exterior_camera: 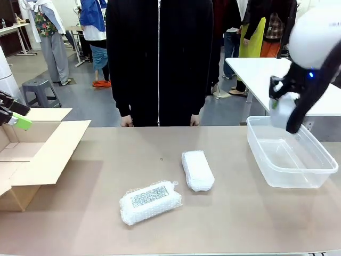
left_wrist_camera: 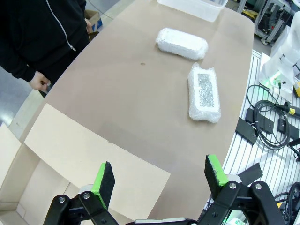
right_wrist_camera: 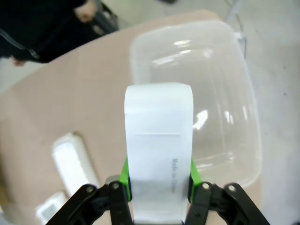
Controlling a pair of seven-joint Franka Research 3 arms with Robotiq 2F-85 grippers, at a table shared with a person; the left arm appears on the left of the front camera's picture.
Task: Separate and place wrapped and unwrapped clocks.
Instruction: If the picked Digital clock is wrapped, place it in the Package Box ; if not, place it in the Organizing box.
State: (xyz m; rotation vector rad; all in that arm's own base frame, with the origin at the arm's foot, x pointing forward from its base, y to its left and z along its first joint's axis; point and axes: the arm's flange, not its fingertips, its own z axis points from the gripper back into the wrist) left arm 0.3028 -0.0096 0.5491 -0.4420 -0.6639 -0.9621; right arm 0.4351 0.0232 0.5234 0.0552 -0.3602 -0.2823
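Two bubble-wrapped clocks lie mid-table: one showing a grey speckled panel [exterior_camera: 149,201] [left_wrist_camera: 205,91], and a plain one [exterior_camera: 197,169] [left_wrist_camera: 182,43] [right_wrist_camera: 71,161] just beyond it. A smooth white unwrapped clock [right_wrist_camera: 159,147] [exterior_camera: 282,109] is held upright in my right gripper [right_wrist_camera: 158,180] [exterior_camera: 281,110], which is shut on it above the near-left part of the clear plastic bin [exterior_camera: 314,177] [right_wrist_camera: 243,108]. At the left edge my left gripper [left_wrist_camera: 160,177] [exterior_camera: 16,118] is open and empty, hovering over the cardboard box [exterior_camera: 40,154] [left_wrist_camera: 70,154].
A person in a black zip jacket [exterior_camera: 159,58] stands at the far side of the table, hands [exterior_camera: 127,121] at the edge. Cables and black plates [left_wrist_camera: 267,122] lie off the table's side near the left arm. A white table [exterior_camera: 256,69] stands behind the bin.
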